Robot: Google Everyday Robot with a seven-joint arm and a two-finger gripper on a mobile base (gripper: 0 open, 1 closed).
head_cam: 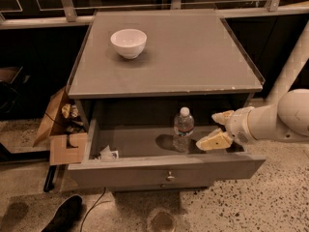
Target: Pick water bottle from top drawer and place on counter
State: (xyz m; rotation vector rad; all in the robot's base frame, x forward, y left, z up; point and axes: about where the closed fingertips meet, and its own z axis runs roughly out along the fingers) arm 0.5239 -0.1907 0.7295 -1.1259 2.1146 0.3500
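The water bottle (183, 128) stands upright in the open top drawer (164, 167), near its middle, with its white cap up. The counter (193, 52) is the grey top above the drawer. My gripper (217, 129) reaches in from the right over the drawer's right part, just right of the bottle and apart from it. Its two tan fingers (213, 141) are spread open and hold nothing.
A white bowl (128, 42) sits on the counter at the back left. A crumpled white wrapper (108, 153) lies in the drawer's front left corner. A cardboard box (63, 129) stands on the floor to the left. A white pipe (292, 64) runs at the right.
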